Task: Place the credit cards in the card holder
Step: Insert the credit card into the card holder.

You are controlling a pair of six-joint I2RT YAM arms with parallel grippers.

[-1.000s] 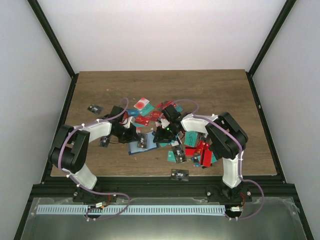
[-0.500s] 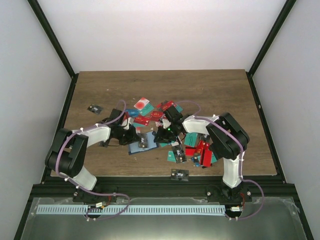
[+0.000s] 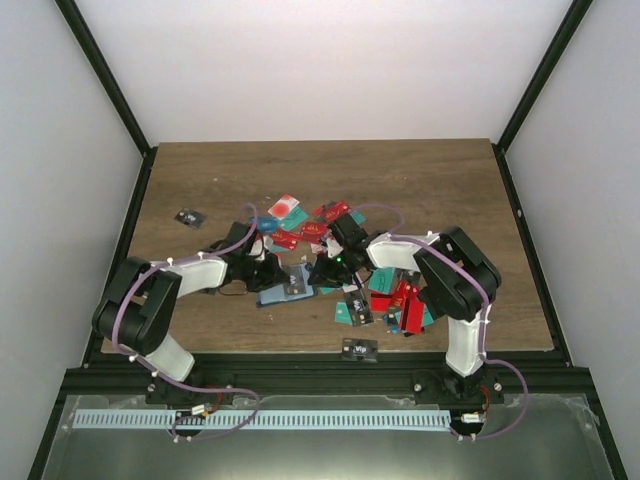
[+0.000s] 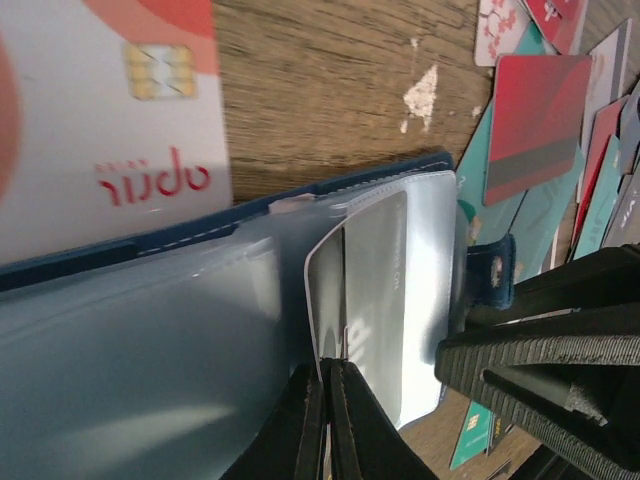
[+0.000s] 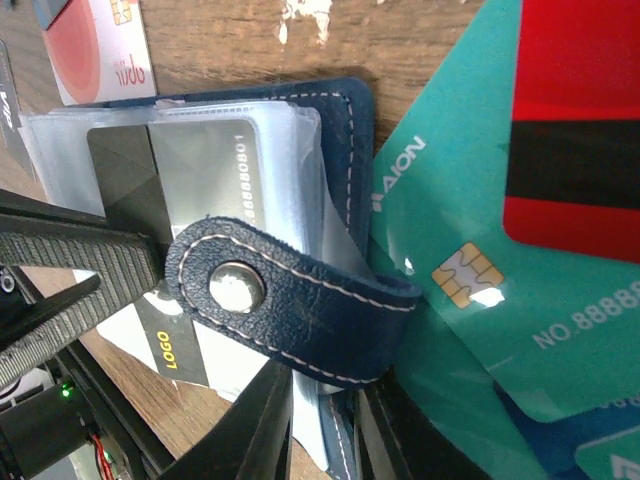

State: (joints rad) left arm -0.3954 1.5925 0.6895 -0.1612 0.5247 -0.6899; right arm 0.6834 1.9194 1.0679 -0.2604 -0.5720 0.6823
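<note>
- Card holder [image 3: 285,290] lies open and flat in the middle of the surface [image 3: 430,180], long axis running left to right, strap [image 5: 300,300] end toward the right arm.
- Left gripper [image 4: 323,385] is almost closed, pinching a card [image 4: 375,290] in a clear sleeve.
- Right gripper [image 5: 325,388] clamps the holder's strap-side edge.
- Credit cards [image 3: 400,295] crowd its far and right sides; bare wood shows to the left, and the surface's edges are well apart from it.

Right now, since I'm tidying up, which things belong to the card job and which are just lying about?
Job: card holder; credit cards.
Lying about: nothing.
</note>
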